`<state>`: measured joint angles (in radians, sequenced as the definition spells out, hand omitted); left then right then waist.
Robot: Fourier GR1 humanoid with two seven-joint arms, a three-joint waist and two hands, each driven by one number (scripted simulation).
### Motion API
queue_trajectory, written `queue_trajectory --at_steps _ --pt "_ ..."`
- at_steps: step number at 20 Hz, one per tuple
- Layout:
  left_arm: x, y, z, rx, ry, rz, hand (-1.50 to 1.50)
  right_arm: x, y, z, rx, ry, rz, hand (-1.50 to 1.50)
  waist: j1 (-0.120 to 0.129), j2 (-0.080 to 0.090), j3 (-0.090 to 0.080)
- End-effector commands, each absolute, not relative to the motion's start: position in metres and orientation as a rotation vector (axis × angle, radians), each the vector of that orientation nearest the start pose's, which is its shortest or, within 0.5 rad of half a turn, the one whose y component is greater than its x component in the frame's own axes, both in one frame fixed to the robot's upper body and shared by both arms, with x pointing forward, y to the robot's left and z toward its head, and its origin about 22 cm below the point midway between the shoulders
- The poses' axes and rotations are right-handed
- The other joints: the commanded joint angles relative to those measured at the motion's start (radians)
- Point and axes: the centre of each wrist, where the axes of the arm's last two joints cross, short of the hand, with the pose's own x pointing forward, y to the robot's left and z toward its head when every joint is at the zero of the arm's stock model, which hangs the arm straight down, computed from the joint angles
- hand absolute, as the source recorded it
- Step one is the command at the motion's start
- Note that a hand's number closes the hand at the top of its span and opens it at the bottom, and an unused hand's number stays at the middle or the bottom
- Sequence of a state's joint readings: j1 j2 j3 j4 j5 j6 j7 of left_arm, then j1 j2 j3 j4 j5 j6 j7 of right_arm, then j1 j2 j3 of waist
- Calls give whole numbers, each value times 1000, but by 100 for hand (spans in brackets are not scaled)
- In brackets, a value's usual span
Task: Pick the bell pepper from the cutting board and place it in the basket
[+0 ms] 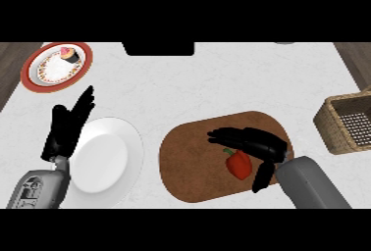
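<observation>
A red bell pepper with a green stem lies on the brown cutting board at the middle right. My right hand hovers over it, fingers stretched leftward above the pepper and thumb down beside its right side, not closed round it. The wicker basket stands at the right edge, partly cut off. At the left, my left hand rests open, fingers pointing up, next to a white plate.
A white plate lies left of the board. A red-rimmed plate holding a cupcake sits at the far left corner. A dark object stands at the counter's far edge.
</observation>
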<state>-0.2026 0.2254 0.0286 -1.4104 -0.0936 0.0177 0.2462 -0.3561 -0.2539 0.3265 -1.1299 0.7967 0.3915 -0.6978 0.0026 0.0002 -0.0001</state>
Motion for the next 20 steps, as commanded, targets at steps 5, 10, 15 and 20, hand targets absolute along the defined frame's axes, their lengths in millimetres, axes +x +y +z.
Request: queue_trajectory --at_steps 5,10,15,20 --pt "296 265 31 262 -1357 -217 0 319 -198 -17 164 -1730 1689 150 1 0 0" --pt "297 286 16 257 -1359 -198 0 309 -194 -41 105 -1820 1729 150 0 1 0" --pt "285 292 16 298 -1328 -181 0 324 -235 -11 -560 -1285 1551 150 -38 -23 -8" --pt "281 294 10 292 -1331 -178 0 328 -208 25 -869 -1107 1461 150 -40 -19 -6"
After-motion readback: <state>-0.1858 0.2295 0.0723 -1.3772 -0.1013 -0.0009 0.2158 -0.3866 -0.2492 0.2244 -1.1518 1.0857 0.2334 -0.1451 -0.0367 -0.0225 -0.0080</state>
